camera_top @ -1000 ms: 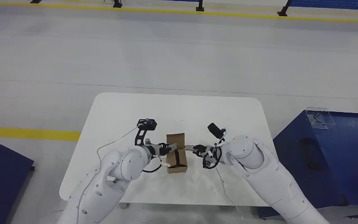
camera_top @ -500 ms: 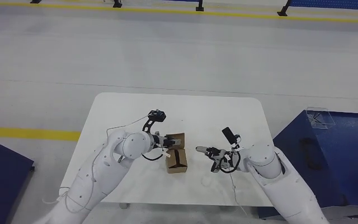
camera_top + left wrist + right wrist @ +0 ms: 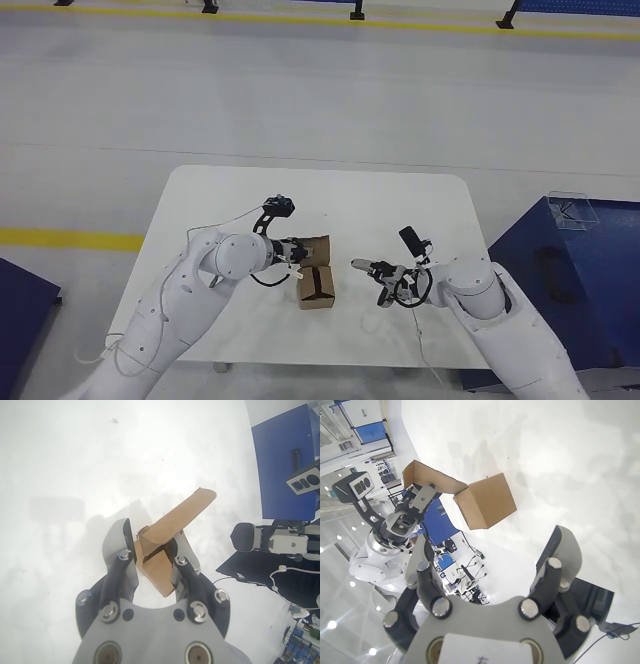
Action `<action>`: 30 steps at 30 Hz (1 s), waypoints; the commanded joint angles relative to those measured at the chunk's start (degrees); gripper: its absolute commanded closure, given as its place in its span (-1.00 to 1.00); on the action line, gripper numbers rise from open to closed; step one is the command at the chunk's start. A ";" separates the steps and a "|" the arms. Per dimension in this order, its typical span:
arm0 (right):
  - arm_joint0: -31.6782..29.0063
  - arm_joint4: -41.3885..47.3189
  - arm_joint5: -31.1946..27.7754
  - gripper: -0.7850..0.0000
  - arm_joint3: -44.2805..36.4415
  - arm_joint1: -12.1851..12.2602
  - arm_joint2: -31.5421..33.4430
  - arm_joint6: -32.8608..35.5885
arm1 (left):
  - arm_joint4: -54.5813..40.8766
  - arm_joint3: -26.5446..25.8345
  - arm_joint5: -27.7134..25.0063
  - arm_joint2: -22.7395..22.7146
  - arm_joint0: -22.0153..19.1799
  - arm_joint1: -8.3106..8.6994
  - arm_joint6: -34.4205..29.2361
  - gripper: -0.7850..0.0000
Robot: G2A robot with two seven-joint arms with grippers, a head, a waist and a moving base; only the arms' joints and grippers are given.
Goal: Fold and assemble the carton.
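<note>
Right tool is drawing back, spread; left tool is pinching the flap of the carton on the counter. Unbraced, it is risking tipping or sliding when pulled.

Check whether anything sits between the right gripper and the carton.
Nothing visible does: only bare table separates the open right gripper from the carton. The left gripper holds the carton from the opposite side.

A white table with rounded corners is set on a pale grey floor. One yellow floor line is marked left of the table, and another far beyond it. A blue cabinet is positioned right of the table.
</note>
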 commanded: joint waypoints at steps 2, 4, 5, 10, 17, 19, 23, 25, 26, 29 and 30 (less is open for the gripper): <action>0.52 -0.17 0.39 -1.00 -0.07 -0.06 -0.54 -0.10 | 0.70 -1.30 0.08 -0.85 1.20 0.36 -0.33 0.89; 0.87 -0.20 0.61 -1.00 -0.05 -0.10 -0.86 -0.09 | 0.20 -2.46 -0.36 -1.59 2.10 0.62 -1.14 1.00; 1.05 -0.20 0.70 -1.00 0.01 -0.12 -0.99 -0.09 | 0.10 -2.82 -0.59 -2.06 2.40 0.77 -1.56 1.00; 1.72 -0.04 1.01 -1.00 0.22 -0.23 -1.71 -0.07 | -0.51 -4.54 -1.20 -4.15 4.03 1.38 -2.44 1.00; 1.94 0.47 -0.10 -1.00 0.07 -0.17 -1.43 -0.23 | 0.34 -9.78 0.19 -7.13 9.24 2.40 -0.23 1.00; 1.66 -0.21 -0.53 -1.00 -0.32 0.00 -1.23 -0.16 | 0.22 -11.78 0.19 -7.91 11.39 2.72 0.10 1.00; 1.33 -1.08 -0.68 -1.00 -0.46 0.30 -0.65 0.23 | 0.73 -15.53 0.21 -9.77 15.30 3.44 0.54 1.00; 1.44 -1.27 -0.57 -1.00 -0.23 0.38 -0.48 0.40 | 0.30 -16.98 0.68 -10.60 16.87 3.69 0.40 1.00; 1.51 -1.31 -0.53 -1.00 -0.10 0.40 -0.48 0.49 | 0.47 -17.73 0.68 -10.88 17.39 3.81 0.23 1.00; 1.81 -1.34 -0.38 -1.00 0.25 0.43 -0.55 0.66 | 0.61 -19.70 0.63 -11.04 18.79 4.03 -0.62 1.00; 1.91 -1.35 -0.36 -1.00 0.35 0.44 -0.57 0.71 | 0.76 -20.22 0.57 -10.96 19.03 4.09 -1.12 0.74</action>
